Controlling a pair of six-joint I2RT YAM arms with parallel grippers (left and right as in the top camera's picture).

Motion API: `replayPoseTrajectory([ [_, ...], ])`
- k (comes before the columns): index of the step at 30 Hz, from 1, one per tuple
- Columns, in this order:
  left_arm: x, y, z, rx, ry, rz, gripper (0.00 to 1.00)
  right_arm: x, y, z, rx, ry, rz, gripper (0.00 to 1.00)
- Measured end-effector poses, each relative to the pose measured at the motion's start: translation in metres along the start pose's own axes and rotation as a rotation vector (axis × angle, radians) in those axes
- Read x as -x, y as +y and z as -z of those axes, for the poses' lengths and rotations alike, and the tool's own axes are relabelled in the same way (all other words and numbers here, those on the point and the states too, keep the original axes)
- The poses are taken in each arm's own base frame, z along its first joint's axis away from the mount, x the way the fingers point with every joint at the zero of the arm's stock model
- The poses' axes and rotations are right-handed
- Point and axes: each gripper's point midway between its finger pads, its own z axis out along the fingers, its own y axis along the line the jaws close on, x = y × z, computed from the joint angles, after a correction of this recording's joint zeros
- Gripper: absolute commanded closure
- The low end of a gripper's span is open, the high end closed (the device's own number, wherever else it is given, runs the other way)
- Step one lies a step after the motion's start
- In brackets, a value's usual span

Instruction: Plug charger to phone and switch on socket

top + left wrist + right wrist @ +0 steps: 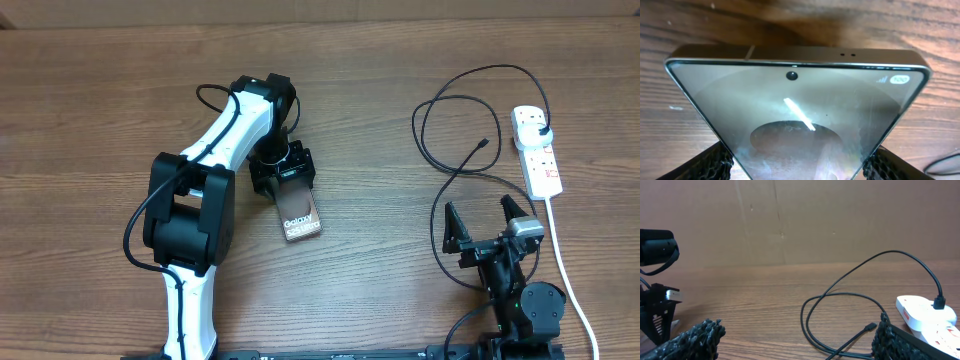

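While the left end effector (pixel 285 173) hung low over the counter (pixel 90 90), its fingers (pixel 710 164) looked pressed against both long edges of the phone (pixel 302 216), so it read as clamped on that slab, not merely straddling it. Most of the phone stuck out beyond the fingertips, its lettered end pointing away from the wrist. The wrist view showed glossy glass with a bright reflection across it. I judged the phone stiff, fairly weighty for its size, slick on its faces and easy to scratch or crack. The narrow side rails were the sensible hold, taken near the camera end. No charging port showed in any view.

Well apart to the right, the right end effector (pixel 480 216) stood wide open and empty. The charger (pixel 462 167) lay in loose loops just beyond its fingertips, with the connector tip (pixel 484 144) nearest to it and free on the wood. That cable was probably light and limp and would trail and twist, so the stiff moulding right behind the tip seemed the best place to pinch. Farther right, the plug (pixel 541 131) sat in the socket (pixel 537 152), whose thick white cord (pixel 561 250) ran back past the arm
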Motion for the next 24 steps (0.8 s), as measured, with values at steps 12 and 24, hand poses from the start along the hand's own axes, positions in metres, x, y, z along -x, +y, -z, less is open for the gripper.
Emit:
replayPoseTrajectory([
  [12,0.008,0.0,0.0,0.006,-0.035,-0.053,0.47,0.0,0.0,0.0,0.0,0.0,0.0,0.0],
  [24,0.058,0.027,0.007,0.192,-0.281,-0.045,0.44,0.0,0.0,0.0,0.0,0.0,0.0,0.0],
])
